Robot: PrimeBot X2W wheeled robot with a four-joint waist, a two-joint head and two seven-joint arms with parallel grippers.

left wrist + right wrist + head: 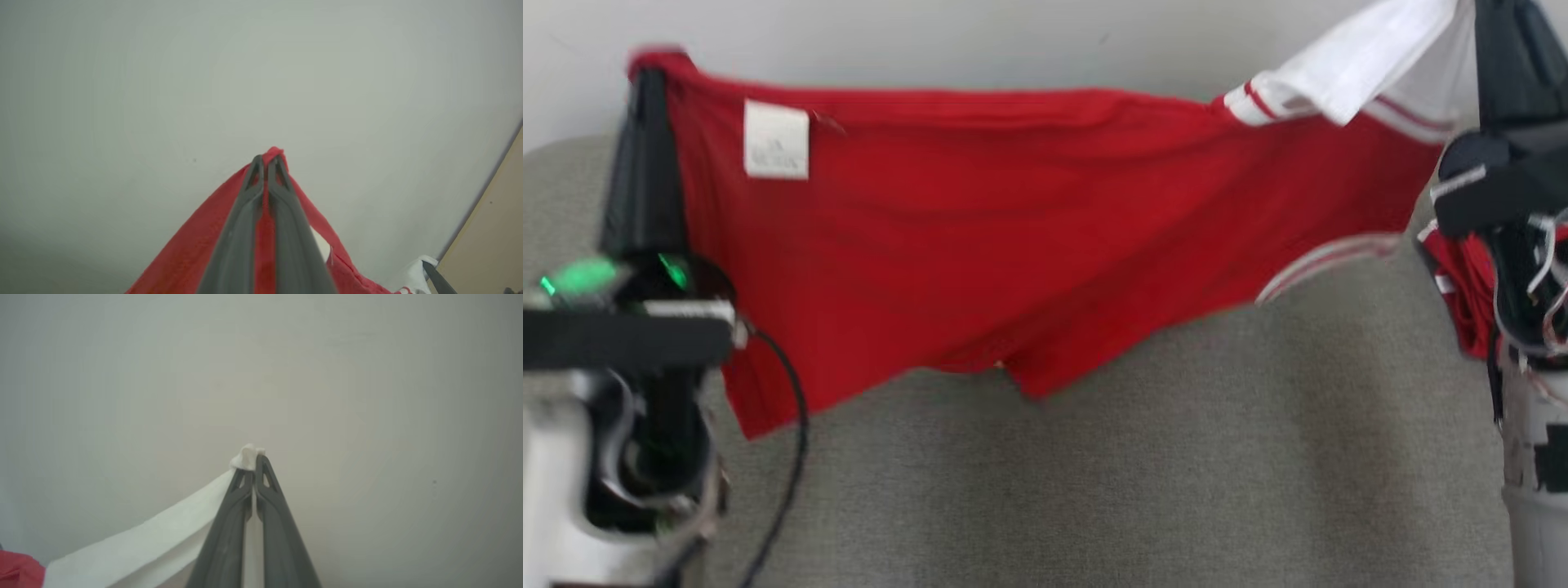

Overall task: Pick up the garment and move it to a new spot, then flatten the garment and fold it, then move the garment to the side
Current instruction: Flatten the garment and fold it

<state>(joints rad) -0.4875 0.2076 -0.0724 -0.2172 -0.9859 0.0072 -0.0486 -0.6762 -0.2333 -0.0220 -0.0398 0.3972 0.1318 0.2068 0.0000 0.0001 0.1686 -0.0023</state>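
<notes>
Jaws: left gripper (267, 158) clamped on garment (1013, 229) at its red corner; right gripper (256, 459) clamped on white sleeve (143, 543)
Garment: hung stretched above grey table (1176, 457)
Why: held taut, probably to lower it flat onto table

White label (776, 140) on the red garment (1045, 237); its print too blurred to read.

Grey fabric-covered surface (1143, 474), rounded far-left corner; red garment (1013, 229) hangs over it, hem contact unclear.
</notes>
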